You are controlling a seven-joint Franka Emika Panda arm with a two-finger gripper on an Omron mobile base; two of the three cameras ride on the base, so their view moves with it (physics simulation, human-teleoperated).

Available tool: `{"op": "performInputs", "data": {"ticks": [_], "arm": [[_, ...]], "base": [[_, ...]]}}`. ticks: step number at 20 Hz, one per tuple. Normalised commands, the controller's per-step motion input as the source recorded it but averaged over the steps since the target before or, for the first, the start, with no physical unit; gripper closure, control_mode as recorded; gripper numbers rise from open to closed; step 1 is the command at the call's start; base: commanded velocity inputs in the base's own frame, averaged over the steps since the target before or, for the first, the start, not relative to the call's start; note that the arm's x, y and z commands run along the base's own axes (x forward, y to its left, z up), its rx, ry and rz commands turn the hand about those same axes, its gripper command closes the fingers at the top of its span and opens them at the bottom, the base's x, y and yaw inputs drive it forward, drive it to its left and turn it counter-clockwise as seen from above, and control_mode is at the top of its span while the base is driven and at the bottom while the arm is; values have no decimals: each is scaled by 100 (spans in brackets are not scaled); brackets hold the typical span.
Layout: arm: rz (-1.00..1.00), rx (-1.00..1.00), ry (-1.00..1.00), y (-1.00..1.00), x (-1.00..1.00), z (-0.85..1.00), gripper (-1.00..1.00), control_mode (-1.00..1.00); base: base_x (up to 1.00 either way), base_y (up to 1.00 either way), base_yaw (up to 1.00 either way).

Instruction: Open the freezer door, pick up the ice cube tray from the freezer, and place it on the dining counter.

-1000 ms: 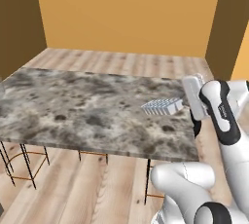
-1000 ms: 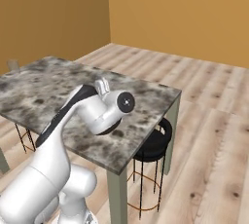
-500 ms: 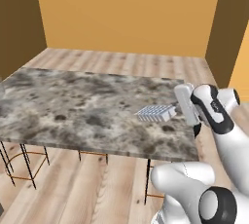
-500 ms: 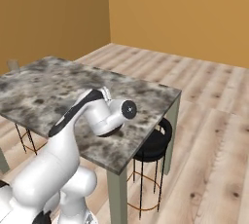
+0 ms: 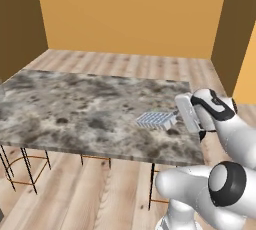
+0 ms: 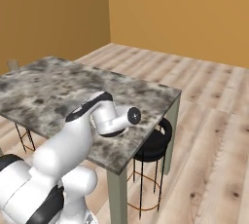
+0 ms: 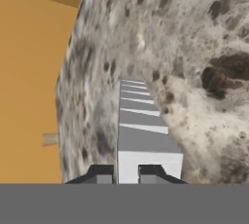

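Seen from the left base view, the ice cube tray point(image 5: 156, 119), a pale blue ribbed grid, sits low over the mottled marble dining counter point(image 5: 75, 109) near its right end, beside the white arm. From the right base view, a black round stool point(image 6: 154, 142) stands under the slab's corner. Along the hand view, the gripper point(image 7: 127, 173) pinches the tray's edge narrowly between dark tips.

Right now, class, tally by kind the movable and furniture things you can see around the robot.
Ice cube tray: 1
Dining counter: 1
Stools: at least 3
Gripper, shut on the tray: 1
Total: at least 6
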Motion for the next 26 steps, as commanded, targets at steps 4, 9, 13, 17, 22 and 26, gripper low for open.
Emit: {"op": "performInputs", "data": {"ticks": [4,9,13,17,22,26], "arm": [[0,-7,1,-7,27,-47,100,-100],[0,-9,2,-7,27,-32,100,-100],[0,-11,0,0,19,-19,100,-100],[0,-11,0,0,28,-10,100,-100],[0,-7,0,0,36,-4,100,-100],[0,0,1,0,3,0,100,-100]], "base": [[0,0,0],[0,0,0],[0,0,0],[0,0,0],[0,0,0],[0,0,0]]}}
